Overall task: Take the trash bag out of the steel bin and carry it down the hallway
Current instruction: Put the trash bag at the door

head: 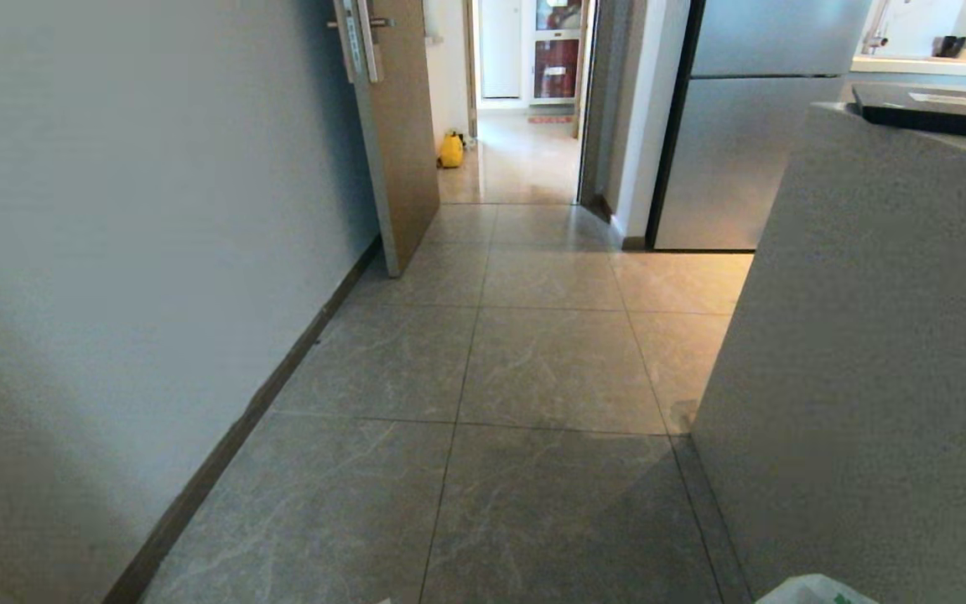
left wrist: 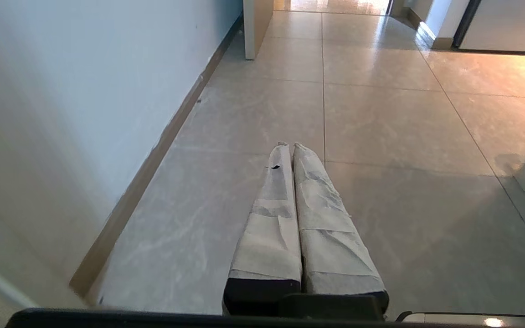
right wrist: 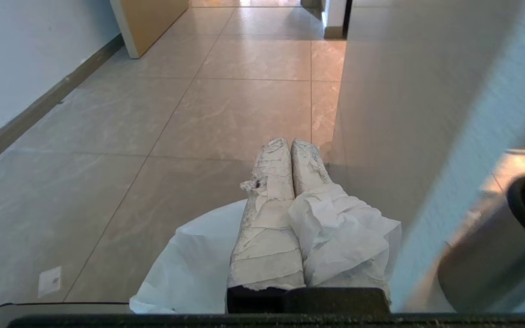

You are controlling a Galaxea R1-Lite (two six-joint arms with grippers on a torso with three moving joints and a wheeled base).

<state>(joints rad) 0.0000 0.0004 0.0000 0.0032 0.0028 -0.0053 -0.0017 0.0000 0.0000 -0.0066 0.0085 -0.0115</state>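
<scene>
The right gripper (right wrist: 290,146) has its taped fingers pressed together, and the trash bag (right wrist: 335,241) is caught between them. In the right wrist view, crinkled white plastic bunches over one finger and more of it billows out beneath. In the head view only a corner of that bag pokes up at the bottom right edge of the frame, white with a speck of green print.

The steel bin (right wrist: 486,255) sits at the lower right of the right wrist view, its dark rim showing. The bag is out of it and hangs from the gripper just beside it. So the first half of the job looks done: bag lifted clear, bin left behind.

The left gripper (left wrist: 288,146) is in the middle of the left wrist view, fingers pressed together with nothing between them, pointing out over the floor. It looks to be a spare hand here.

Ahead lies the hallway (head: 533,361), glossy marble-look tiles running up the centre of the head view. A white wall and dark baseboard run down the left. A grey speckled counter (head: 869,377) fills the right side, with a steel fridge (head: 743,143) beyond it at upper right. At the top, a brown door (head: 399,134) stands open, and past the doorway something small and yellow (head: 450,151) sits on the floor.

What's left, by my reading, is the carry itself, nearly the whole run down those tiles, with that thin plastic needing to stay pinched.
</scene>
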